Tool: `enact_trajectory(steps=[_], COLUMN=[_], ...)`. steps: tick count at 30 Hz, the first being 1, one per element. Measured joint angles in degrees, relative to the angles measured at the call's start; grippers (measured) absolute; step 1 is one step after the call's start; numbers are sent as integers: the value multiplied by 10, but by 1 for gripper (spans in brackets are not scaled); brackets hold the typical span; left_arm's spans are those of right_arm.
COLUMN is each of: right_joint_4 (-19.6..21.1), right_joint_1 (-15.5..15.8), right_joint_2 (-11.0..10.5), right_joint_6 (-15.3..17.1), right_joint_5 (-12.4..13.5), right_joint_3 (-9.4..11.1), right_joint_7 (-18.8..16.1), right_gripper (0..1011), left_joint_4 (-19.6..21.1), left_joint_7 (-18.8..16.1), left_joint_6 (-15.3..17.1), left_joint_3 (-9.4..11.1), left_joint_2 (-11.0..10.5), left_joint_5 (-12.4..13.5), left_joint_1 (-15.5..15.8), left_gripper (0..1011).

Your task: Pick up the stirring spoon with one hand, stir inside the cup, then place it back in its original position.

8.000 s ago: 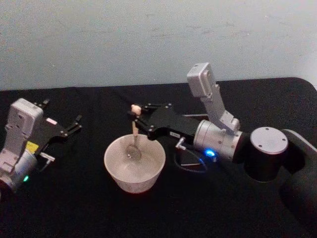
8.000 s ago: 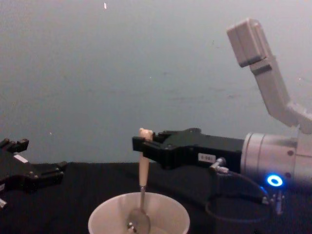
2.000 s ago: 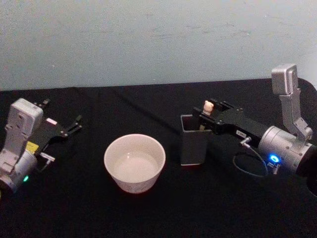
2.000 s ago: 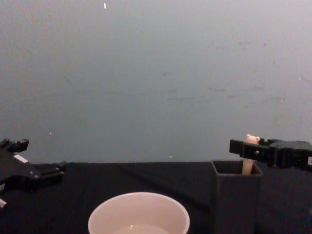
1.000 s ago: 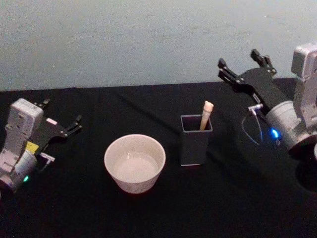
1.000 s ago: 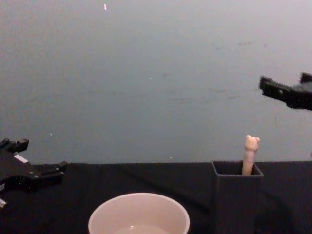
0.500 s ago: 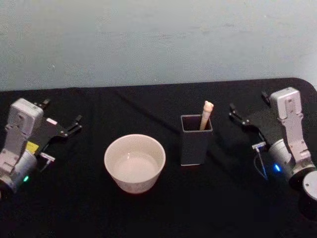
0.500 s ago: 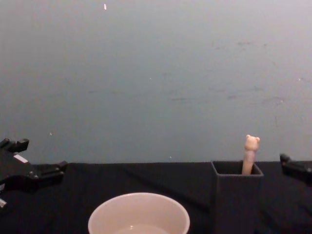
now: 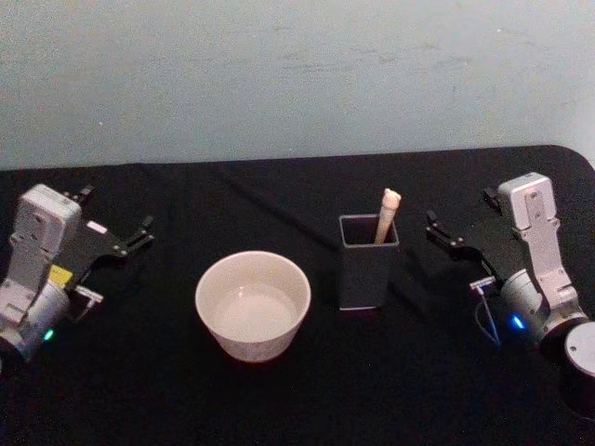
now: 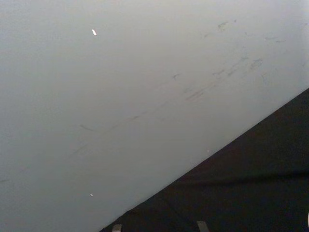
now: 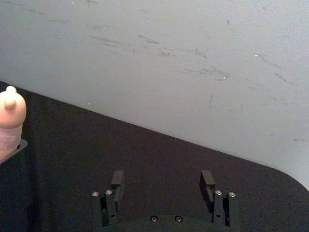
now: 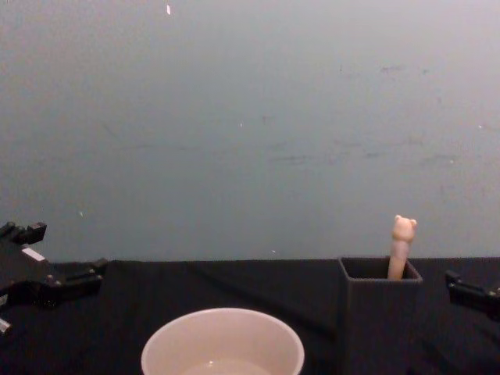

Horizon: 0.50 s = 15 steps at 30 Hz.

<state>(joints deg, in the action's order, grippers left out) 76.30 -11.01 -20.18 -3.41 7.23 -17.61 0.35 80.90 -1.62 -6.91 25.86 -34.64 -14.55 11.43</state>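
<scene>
Chest view, stirring spoon w/ cream bear-head handle, upright in dark holder

Test bench: black-draped table against bare scuffed wall.

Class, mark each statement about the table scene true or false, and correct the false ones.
1. The bear-topped cream spoon stands in the dark grey square holder. True.
2. The right tool grips the spoon. False: it is open, apart from the holder.
3. The round cream-white cup sits to the robot's left of the holder. True.
4. The left tool is inside the cup. False: it rests open, well clear of it.
</scene>
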Motion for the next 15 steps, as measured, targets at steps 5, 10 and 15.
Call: enact_trajectory(steps=[5,10,15], right_joint_4=[1,1,1], right_joint_1=[0,0,0], right_joint_2=[0,0,-1], right_joint_6=[-1,-2,-2], right_joint_5=[0,0,0], right_joint_3=[0,0,0], right_joint_7=[1,2,3], right_gripper=[1002,1003,1003], left_joint_4=[0,0,0], left_joint_7=[0,0,0], left_joint_6=[0,0,0], left_joint_3=[0,0,0], left_joint_2=[0,0,0], left_joint_5=[0,0,0], left_joint_1=[0,0,0], left_gripper=[1001,1001,1001])
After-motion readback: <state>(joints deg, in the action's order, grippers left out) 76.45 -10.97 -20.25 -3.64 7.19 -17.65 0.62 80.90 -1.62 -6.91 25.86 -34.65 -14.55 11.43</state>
